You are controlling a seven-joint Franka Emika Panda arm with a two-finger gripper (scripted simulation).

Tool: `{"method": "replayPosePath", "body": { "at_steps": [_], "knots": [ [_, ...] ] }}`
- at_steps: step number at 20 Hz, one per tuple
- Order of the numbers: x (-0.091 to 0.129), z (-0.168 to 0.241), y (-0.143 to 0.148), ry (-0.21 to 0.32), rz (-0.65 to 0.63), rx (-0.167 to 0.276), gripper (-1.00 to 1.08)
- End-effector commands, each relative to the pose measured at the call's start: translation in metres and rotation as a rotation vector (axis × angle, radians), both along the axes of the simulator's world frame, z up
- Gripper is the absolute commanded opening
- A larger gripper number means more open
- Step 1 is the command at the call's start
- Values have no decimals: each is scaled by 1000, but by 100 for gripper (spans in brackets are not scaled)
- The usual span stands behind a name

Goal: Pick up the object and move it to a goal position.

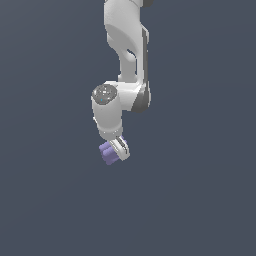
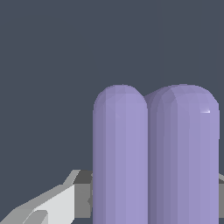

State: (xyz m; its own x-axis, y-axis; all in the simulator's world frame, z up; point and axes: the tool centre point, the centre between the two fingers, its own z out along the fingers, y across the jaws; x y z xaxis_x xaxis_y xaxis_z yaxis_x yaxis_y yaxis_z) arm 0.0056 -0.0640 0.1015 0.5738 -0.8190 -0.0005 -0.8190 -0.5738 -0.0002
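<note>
The object [image 1: 107,153] is a small lavender-purple lumpy block at the tip of the white arm, in the middle of the exterior view. My gripper [image 1: 114,152] is shut on it; one white finger [image 1: 121,148] shows on the exterior view's right of the block, the other is hidden behind it. In the wrist view the object [image 2: 155,157] fills the lower right as two rounded purple lobes, with a grey-white finger [image 2: 57,203] showing beside it. No goal marker shows in either view.
The white arm [image 1: 125,60] comes down from the top of the exterior view. Behind everything is a plain dark blue-grey background with no edges or other objects visible.
</note>
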Motion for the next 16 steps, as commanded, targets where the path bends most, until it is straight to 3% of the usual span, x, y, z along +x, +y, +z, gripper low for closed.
{"method": "replayPosePath", "body": {
  "at_steps": [1,16],
  "knots": [
    [14,2,-8,-1,0,0,-100],
    [87,9,-49,0,0,0,-100]
  ]
}}
